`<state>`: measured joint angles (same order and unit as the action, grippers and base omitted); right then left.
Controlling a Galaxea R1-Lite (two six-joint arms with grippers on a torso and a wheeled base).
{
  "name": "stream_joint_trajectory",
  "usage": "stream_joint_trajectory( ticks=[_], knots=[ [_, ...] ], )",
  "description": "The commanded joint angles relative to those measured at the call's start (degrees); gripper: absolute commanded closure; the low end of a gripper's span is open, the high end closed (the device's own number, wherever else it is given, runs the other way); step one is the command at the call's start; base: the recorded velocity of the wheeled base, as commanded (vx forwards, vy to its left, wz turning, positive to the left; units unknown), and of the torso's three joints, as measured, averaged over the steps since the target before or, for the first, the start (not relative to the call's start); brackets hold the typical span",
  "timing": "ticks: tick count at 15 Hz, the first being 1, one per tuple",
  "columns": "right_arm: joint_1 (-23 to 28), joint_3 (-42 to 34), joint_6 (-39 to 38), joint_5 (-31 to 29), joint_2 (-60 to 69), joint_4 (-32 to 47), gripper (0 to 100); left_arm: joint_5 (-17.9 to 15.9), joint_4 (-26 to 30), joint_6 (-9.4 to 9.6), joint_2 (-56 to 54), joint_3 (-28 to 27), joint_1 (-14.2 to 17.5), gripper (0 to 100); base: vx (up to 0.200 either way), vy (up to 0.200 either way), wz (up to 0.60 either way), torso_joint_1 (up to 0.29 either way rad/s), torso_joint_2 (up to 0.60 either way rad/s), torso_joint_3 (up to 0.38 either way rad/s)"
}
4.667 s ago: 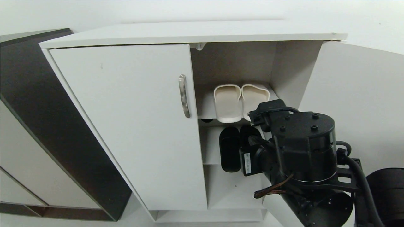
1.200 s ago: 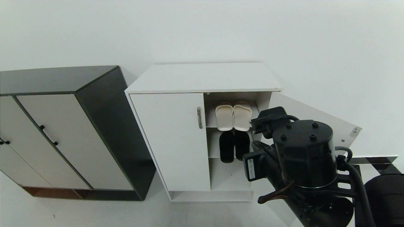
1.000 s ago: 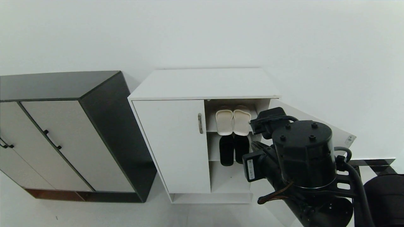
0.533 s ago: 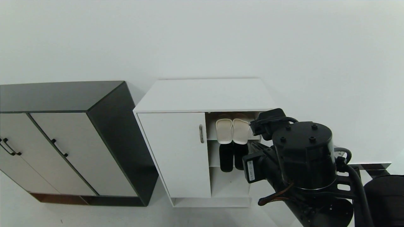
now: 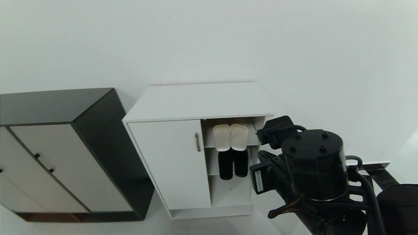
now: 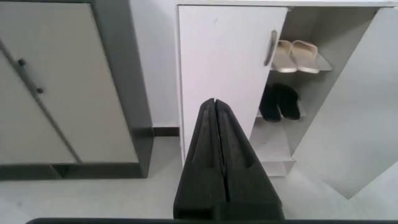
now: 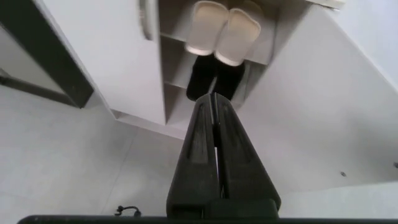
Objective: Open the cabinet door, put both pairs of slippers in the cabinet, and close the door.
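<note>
Since the white slippers (image 5: pixel 230 137) and the black slippers (image 5: pixel 233 166) below them sit on shelves (image 5: pixel 212 173) at mid-frame, we stand back from the cabinet (image 5: pixel 199 101). Our left gripper (image 6: pixel 215 106) and right gripper (image 7: pixel 213 99) are clenched empty; the open door (image 7: pixel 311 106) awaits closing, we judge.

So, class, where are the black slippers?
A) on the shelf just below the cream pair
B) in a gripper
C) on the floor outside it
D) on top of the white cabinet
A: the black slippers lie inside the white cabinet, on the shelf under the cream slippers.
</note>
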<state>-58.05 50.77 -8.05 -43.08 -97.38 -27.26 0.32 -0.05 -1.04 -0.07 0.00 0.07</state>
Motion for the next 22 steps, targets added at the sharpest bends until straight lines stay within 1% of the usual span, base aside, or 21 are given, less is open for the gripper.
stream_joint_trajectory(
  ticks=[1, 4, 8, 10, 11, 12, 14, 17, 22],
  knots=[
    [0.40, 0.03, 0.05, -0.07, 0.08, 0.01, 100, 0.03, -0.04, -0.02, 0.07, 0.00, 0.10, 100, 0.000, 0.000, -0.60, 0.027, 0.00, 0.002],
    [2.94, 0.29, 0.84, 0.10, 0.08, -0.16, 100, 0.03, -0.04, -0.02, 0.07, 0.00, 0.10, 100, 0.000, 0.000, -0.60, 0.007, 0.00, 0.002],
    [9.89, 0.55, 1.37, 6.69, -0.36, -4.38, 100, 0.12, -0.04, -0.11, 0.07, 0.00, 0.10, 100, 0.000, 0.000, 0.00, 0.000, 0.00, 0.000],
    [12.70, 1.70, 1.10, 9.24, -0.80, -4.47, 100, 0.12, -0.04, -0.02, 0.07, 0.00, 0.10, 100, 0.000, 0.000, 0.00, 0.000, 0.00, 0.000],
    [15.86, 3.10, 0.14, 12.58, -1.32, -4.29, 100, 0.12, -0.04, -0.11, 0.07, 0.00, 0.10, 100, 0.000, 0.000, 0.00, 0.000, 0.00, 0.000],
    [17.09, 3.81, -0.39, 13.02, -1.76, -4.21, 100, 0.12, -0.04, -0.11, 0.07, 0.00, 0.10, 100, 0.000, 0.000, 0.00, 0.000, 0.00, 0.000],
    [20.43, 7.59, -4.00, 13.55, -4.31, -3.94, 100, 0.03, -0.04, -0.11, 0.07, 0.00, 0.10, 100, -0.200, 0.000, 0.00, 0.007, 0.00, 0.000],
    [23.33, 9.52, -4.17, 13.81, -7.12, -4.12, 100, 0.12, -0.04, -0.11, 0.07, 0.00, 0.10, 100, -0.200, 0.000, 0.00, -0.003, 0.01, 0.001],
    [26.85, 13.65, -4.35, 15.84, -11.25, -4.29, 100, 0.03, -0.04, -0.02, 0.07, 0.00, 0.10, 100, 0.000, 0.000, 0.00, 0.000, 0.00, 0.000]
  ],
)
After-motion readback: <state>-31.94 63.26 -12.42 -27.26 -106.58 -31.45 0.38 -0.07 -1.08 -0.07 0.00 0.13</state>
